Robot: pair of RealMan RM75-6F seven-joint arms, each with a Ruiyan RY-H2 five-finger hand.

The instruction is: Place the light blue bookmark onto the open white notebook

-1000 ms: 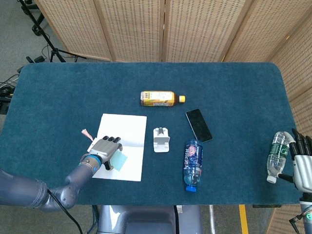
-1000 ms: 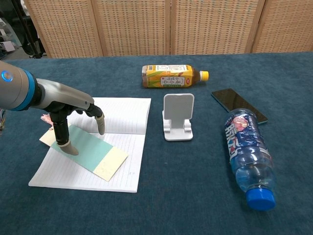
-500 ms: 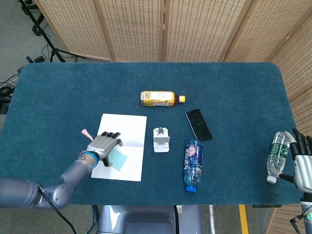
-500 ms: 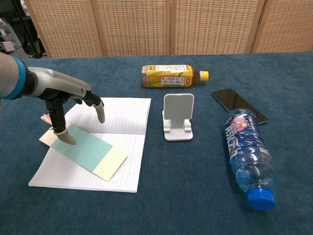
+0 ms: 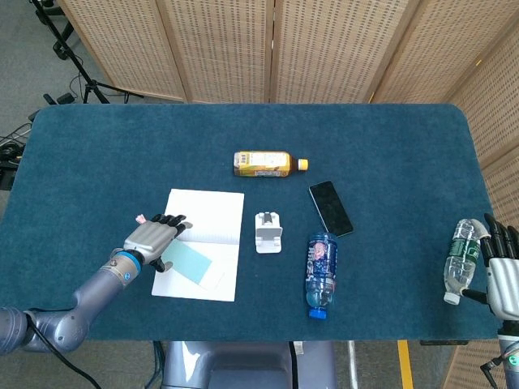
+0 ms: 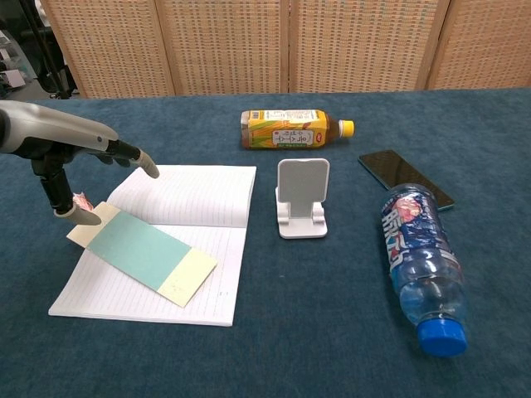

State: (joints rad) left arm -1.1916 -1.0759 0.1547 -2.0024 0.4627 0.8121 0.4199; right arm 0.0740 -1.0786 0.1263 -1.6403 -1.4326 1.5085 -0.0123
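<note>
Light blue bookmark [image 6: 141,254] lies released on the white notebook [image 6: 199,199]; left hand [image 6: 70,166], fingers spread and empty, has drawn back toward the left edge — placement looks done.

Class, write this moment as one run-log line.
left hand: open, beside notebook | light blue bookmark: lying on white notebook | right hand: idle at table edge

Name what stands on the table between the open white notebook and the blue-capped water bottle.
A white phone stand stands upright between the open white notebook and the blue-capped water bottle. The chest view shows it best.
</note>
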